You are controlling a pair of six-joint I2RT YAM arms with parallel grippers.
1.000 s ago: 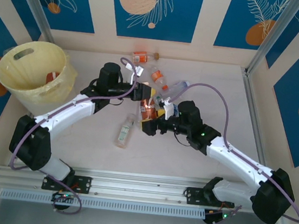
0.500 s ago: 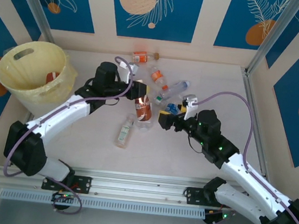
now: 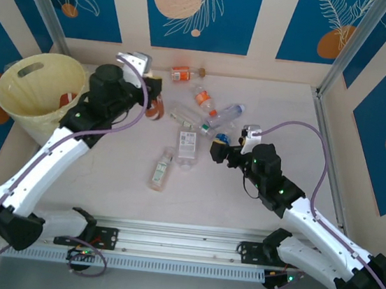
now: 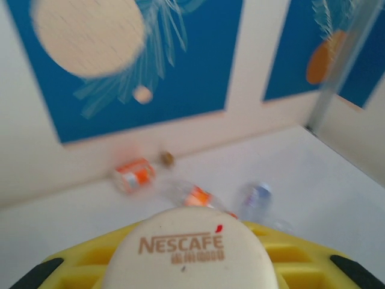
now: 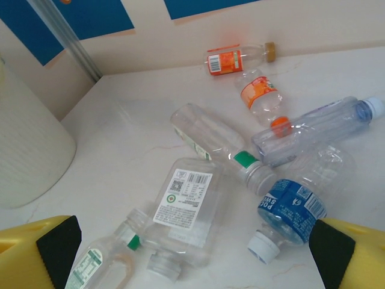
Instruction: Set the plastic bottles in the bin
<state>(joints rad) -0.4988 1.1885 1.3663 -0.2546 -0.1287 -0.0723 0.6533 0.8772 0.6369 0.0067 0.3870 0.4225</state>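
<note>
Pale tabletop (image 3: 267, 111), boxed by blue-and-cream panels (image 3: 195, 11). At its far-left corner, bin (image 3: 14, 105). Near the bin's right side, held aloft: brown Nescafé bottle (image 3: 154, 109), pinched tight by left gripper (image 3: 153, 99), end-on to the wrist camera, long axis crosswise to the claw. Bin straight leftward from there; left arm far nearer. Right gripper (image 3: 219, 150) spread wide, just short of loose bottles (image 3: 187, 144) lying mid-tabletop toward the far edge.

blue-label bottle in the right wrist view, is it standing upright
No, the blue-label bottle lies on its side on the table, its white cap nearest the camera.
</note>
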